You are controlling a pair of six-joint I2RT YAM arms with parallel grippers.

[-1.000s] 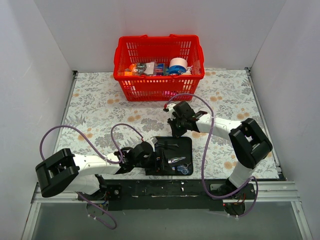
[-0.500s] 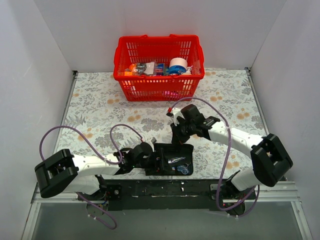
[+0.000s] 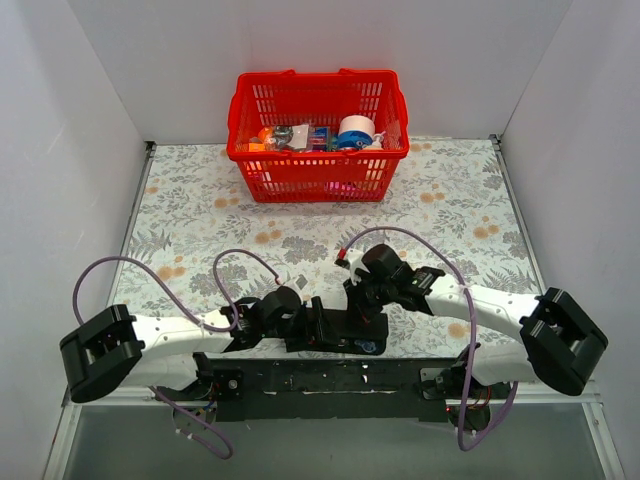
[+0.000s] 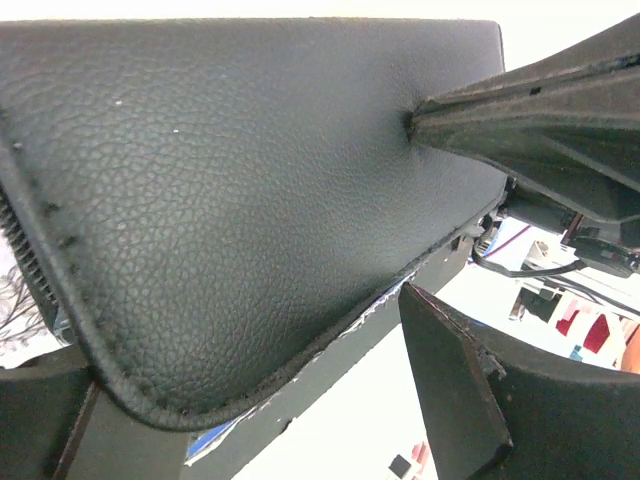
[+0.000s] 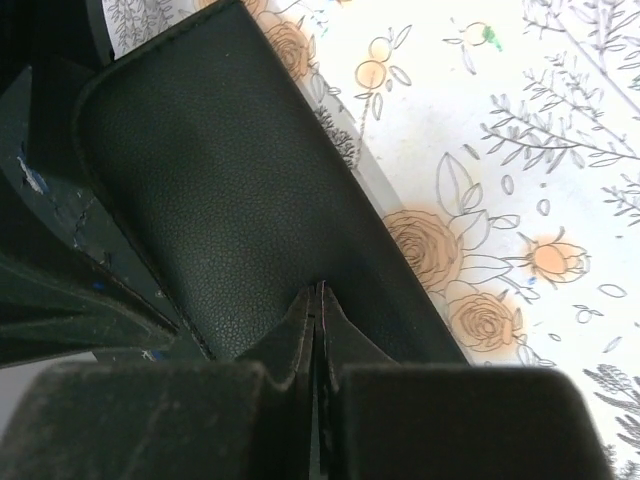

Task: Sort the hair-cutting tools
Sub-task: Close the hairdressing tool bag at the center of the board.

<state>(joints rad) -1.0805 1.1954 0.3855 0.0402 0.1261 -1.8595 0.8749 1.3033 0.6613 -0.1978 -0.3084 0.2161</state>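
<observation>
— Flower-printed tablecloth [image 3: 200,200], red plastic basket [image 3: 300,175] at far edge. And nearer?
— Flat black leather pouch [image 5: 200,200] by the arm bases. Right gripper [image 5: 318,292] pinched together, tips on the leather. Left gripper [image 4: 410,205] spread astride pouch edge, upper finger [image 4: 520,110] denting it.
— Hair-cutting tools?
— Hidden; cannot tell where.

The black pouch [image 4: 250,200] looks grained, matt leather; the basket [image 3: 318,170] glossy plastic.
</observation>
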